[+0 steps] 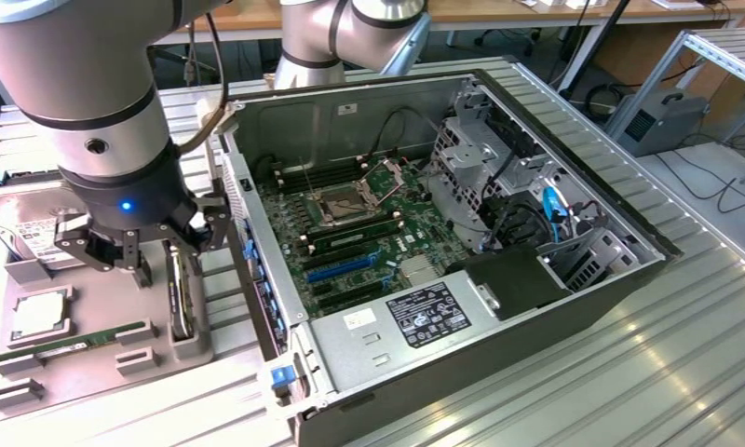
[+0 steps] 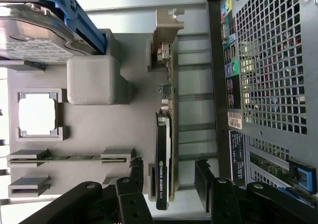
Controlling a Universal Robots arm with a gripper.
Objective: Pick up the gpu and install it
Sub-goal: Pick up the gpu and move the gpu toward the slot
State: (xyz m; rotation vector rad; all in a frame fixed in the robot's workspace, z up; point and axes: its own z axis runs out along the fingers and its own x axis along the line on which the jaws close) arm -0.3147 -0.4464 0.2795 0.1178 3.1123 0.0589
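The jaws stand spread wide, one black finger point(image 2: 133, 184) on each side of the card, with a gap showing on both sides and nothing pinched. The gripper point(image 2: 169, 168) hangs low over one end of the gpu point(image 2: 164, 149), a slim dark circuit card with a black cooler face and a silvery metal end bracket at its far end. The gpu stands on its long edge in a slot of the grey plastic holder tray point(image 2: 124, 129).

In the same tray lie a thin green memory stick point(image 2: 64, 158), a square silver processor chip point(image 2: 37, 114) and a silver hard drive with a white label point(image 2: 35, 35).

In the exterior view the gripper point(image 1: 134, 265) is above the gpu point(image 1: 179, 296) on the tray point(image 1: 87, 372), just beside the open black computer case point(image 1: 497, 307) at that view's right. Inside the case lies a green motherboard point(image 1: 347, 233).
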